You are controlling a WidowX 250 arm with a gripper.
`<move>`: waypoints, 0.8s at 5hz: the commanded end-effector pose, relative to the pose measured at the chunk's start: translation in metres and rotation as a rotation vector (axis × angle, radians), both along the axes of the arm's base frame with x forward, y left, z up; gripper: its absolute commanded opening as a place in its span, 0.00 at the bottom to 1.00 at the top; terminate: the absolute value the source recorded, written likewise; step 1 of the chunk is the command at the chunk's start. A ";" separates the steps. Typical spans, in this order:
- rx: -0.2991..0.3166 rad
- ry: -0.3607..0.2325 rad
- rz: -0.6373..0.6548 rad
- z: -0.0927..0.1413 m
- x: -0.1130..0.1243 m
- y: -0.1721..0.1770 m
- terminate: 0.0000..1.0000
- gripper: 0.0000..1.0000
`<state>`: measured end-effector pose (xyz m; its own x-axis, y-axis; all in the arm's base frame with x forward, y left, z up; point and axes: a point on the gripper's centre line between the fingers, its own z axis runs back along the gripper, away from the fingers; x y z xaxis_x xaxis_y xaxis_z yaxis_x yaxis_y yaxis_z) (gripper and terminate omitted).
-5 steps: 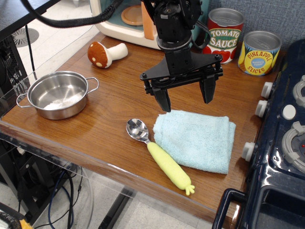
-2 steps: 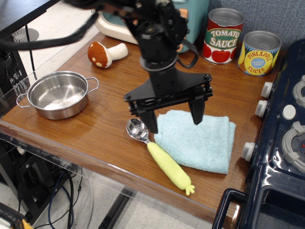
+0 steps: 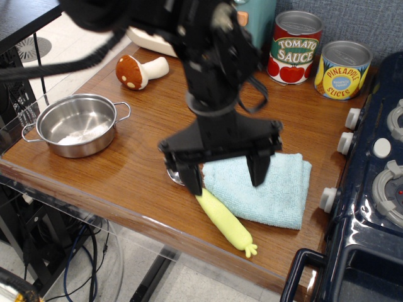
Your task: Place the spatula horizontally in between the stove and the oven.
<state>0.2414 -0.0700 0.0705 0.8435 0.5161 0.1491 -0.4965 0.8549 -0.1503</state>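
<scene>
The spatula (image 3: 225, 221) lies near the table's front edge, its pale yellow-green corn handle pointing front right. Its metal bowl (image 3: 174, 173) is mostly hidden behind my gripper. My gripper (image 3: 225, 177) is open and hangs low over the spatula's bowl end and the left edge of the blue cloth, with its left fingertip (image 3: 194, 182) at the handle's top. The navy stove (image 3: 371, 189) with white knobs stands at the right edge. The cream and teal oven (image 3: 252, 19) is at the back, mostly hidden by my arm.
A light blue cloth (image 3: 271, 192) lies right of the spatula. A steel pot (image 3: 75, 124) sits at the left. A toy mushroom (image 3: 137, 70) lies at the back left. A tomato sauce can (image 3: 295, 45) and a pineapple can (image 3: 342, 69) stand at the back right.
My gripper has moved forward from above the cloth's back edge to over the spatula's bowl, staying open. The spatula and cloth have not moved.
</scene>
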 end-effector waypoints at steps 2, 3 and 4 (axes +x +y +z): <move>0.104 0.064 -0.011 -0.035 0.004 -0.012 0.00 1.00; 0.129 0.086 -0.010 -0.045 0.003 -0.012 0.00 1.00; 0.148 0.113 -0.018 -0.056 0.003 -0.011 0.00 1.00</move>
